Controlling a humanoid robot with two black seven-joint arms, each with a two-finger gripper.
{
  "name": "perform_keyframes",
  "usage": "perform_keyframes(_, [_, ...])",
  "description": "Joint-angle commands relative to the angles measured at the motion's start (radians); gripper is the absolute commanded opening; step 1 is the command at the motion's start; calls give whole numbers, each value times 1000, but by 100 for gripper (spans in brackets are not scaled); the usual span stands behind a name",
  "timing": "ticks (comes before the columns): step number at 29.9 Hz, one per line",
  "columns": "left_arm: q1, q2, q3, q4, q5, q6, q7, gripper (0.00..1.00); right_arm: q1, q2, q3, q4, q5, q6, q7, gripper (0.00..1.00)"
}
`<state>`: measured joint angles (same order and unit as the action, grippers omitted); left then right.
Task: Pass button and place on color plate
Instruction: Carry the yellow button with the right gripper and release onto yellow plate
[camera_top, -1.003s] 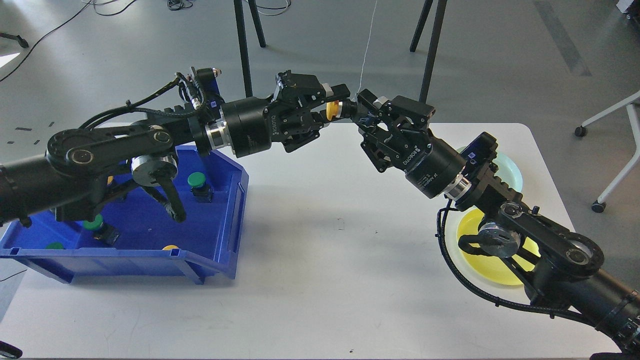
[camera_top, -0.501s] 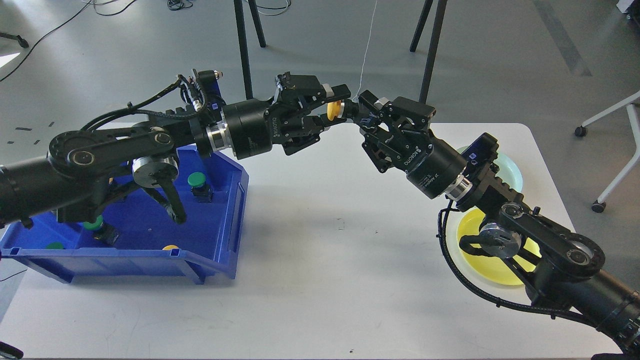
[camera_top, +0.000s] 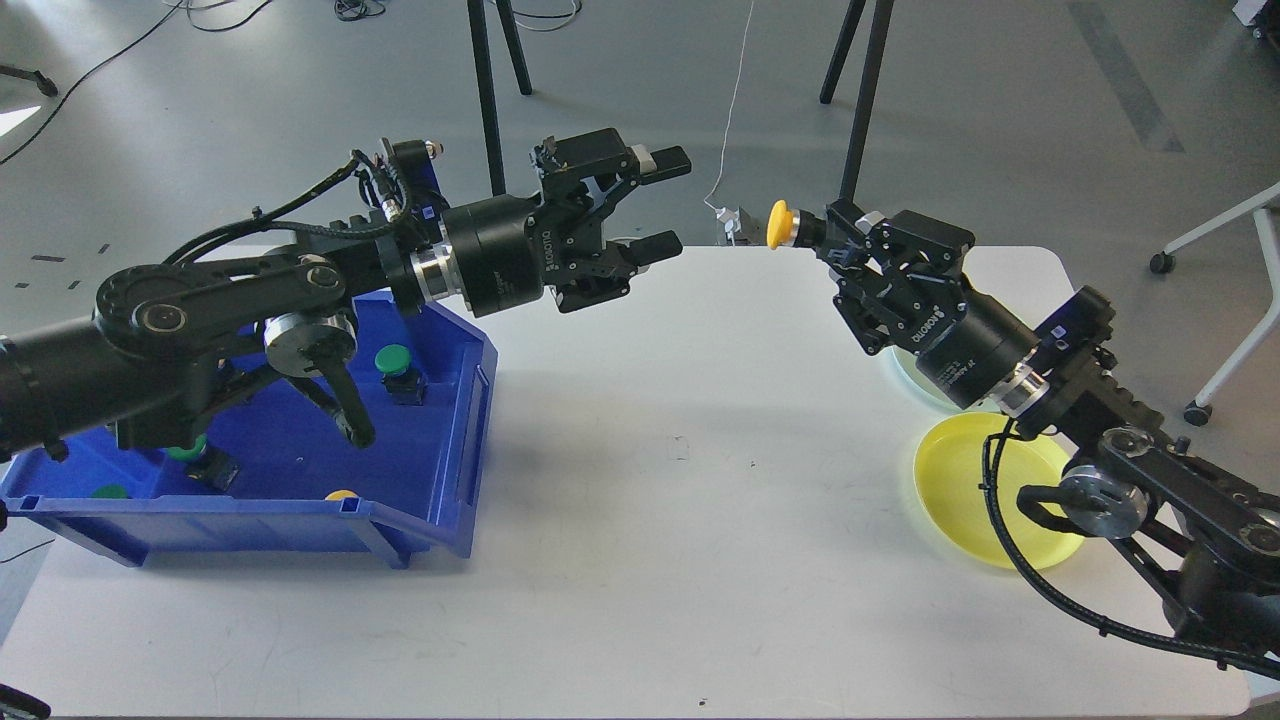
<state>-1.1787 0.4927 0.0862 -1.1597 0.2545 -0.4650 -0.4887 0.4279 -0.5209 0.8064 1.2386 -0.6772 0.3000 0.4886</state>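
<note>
Blue bin (camera_top: 450, 440) at left holds green buttons (camera_top: 393, 358). Above the middle of the table's far edge, the left gripper (camera_top: 668, 203) stands with fingers spread, empty. Further right, the right gripper (camera_top: 822, 232) clasps the yellow button (camera_top: 778, 224) above the table's far edge, beyond the yellow plate (camera_top: 960, 480).

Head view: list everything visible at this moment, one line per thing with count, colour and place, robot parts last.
yellow button: 1, yellow cap on a dark body, held in the air over the table's far edge.
blue bin: 1, blue, table's left side.
green buttons: at least 3, green, inside the bin.
yellow button in bin: 1, yellow, behind the bin's near wall, mostly hidden.
yellow plate: 1, yellow, table's right side.
pale green plate: 1, light green, behind the yellow one, mostly hidden by the arm.
table: 1, white.
left hand: 1, black, open and holding nothing, over the middle of the table's far edge.
right hand: 1, black, gripping the yellow button.
</note>
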Motion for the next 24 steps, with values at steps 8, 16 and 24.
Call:
perform_keyframes(8, [1, 0, 0, 0, 0, 0, 0, 87, -250, -307, -79, -5, -234, -450, 0, 1])
perform_keyframes(16, [2, -9, -2, 2, 0, 9, 0, 89, -245, -304, -323, -82, -311, -715, 0, 4])
perform_keyframes(24, [2, -11, -2, 2, 0, 11, 0, 89, -241, -269, -365, -131, -309, -742, 0, 19])
